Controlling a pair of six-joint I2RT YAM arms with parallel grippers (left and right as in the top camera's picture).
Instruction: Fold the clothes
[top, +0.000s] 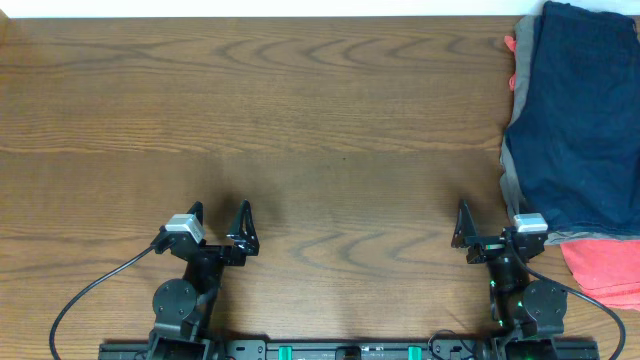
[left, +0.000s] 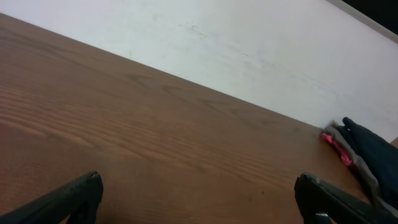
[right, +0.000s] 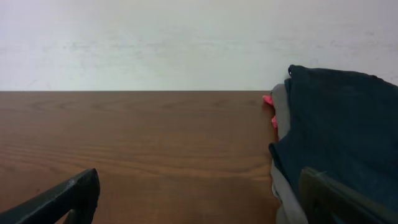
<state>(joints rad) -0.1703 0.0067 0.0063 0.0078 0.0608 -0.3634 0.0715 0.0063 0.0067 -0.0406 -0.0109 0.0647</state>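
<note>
A pile of clothes lies at the table's right edge. A dark navy garment (top: 580, 120) lies on top, a grey one (top: 508, 170) shows at its left edge, and coral-red fabric (top: 605, 265) sticks out at the front right. The pile also shows in the right wrist view (right: 336, 137) and, far off, in the left wrist view (left: 367, 155). My left gripper (top: 220, 222) is open and empty near the front left. My right gripper (top: 490, 228) is open and empty, its right finger just beside the pile's front left corner.
The brown wooden table (top: 300, 130) stretches left of the pile. A white wall (right: 186, 43) borders its far edge. Black cables run from both grippers toward the front edge.
</note>
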